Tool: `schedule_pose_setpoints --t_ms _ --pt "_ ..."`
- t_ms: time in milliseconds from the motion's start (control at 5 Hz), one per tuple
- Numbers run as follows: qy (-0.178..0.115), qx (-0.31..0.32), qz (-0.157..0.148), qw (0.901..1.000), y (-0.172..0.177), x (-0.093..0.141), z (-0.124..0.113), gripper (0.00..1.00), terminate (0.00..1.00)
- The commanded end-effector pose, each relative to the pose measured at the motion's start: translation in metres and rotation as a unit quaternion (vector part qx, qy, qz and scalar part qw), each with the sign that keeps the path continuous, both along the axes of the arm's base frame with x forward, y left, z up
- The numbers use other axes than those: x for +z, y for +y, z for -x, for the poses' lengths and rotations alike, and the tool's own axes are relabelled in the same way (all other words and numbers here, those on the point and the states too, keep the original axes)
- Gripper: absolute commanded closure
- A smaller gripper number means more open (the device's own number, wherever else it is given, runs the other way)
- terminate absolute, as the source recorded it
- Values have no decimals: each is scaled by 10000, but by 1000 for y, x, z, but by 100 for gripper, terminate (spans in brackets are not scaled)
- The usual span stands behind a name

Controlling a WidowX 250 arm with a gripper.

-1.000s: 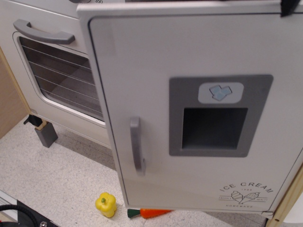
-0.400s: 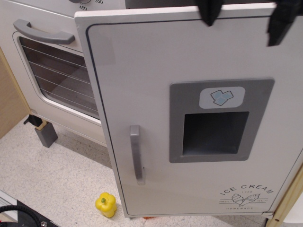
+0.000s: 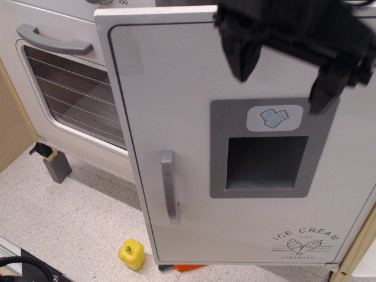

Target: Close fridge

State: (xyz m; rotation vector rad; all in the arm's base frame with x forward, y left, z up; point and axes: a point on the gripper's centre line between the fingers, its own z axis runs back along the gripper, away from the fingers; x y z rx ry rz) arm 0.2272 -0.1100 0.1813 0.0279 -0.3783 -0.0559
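Dropped lower into view since a moment ago: black tool (image 3: 282,88), fingers spread apart, empty, before upper fridge door (image 3: 176,88). Just below, grey dispenser panel (image 3: 267,150); farther left, handle (image 3: 169,186). Left of door's lower corner, yellow pepper (image 3: 131,254).

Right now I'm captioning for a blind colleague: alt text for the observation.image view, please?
A black robot hand, fingers apart, hangs before the fridge door, which stands ajar. An oven door is at left; a yellow toy pepper lies on the floor.
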Motion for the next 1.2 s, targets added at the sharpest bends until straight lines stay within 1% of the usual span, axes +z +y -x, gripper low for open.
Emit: schedule_pose_setpoints --t_ms 0,200,400,600,800,1000 --pt "-225 558 29 9982 14 -35 -15 0 0" --pt "-733 995 175 9922 28 -44 -47 0 0" --pt "-953 1302 296 9864 43 -49 -67 0 0" --pt "-1017 1498 373 9828 52 -46 -78 0 0" --pt "-968 1566 375 9822 56 -46 -84 0 0" --pt "-876 1547 345 9835 57 -46 -85 0 0"
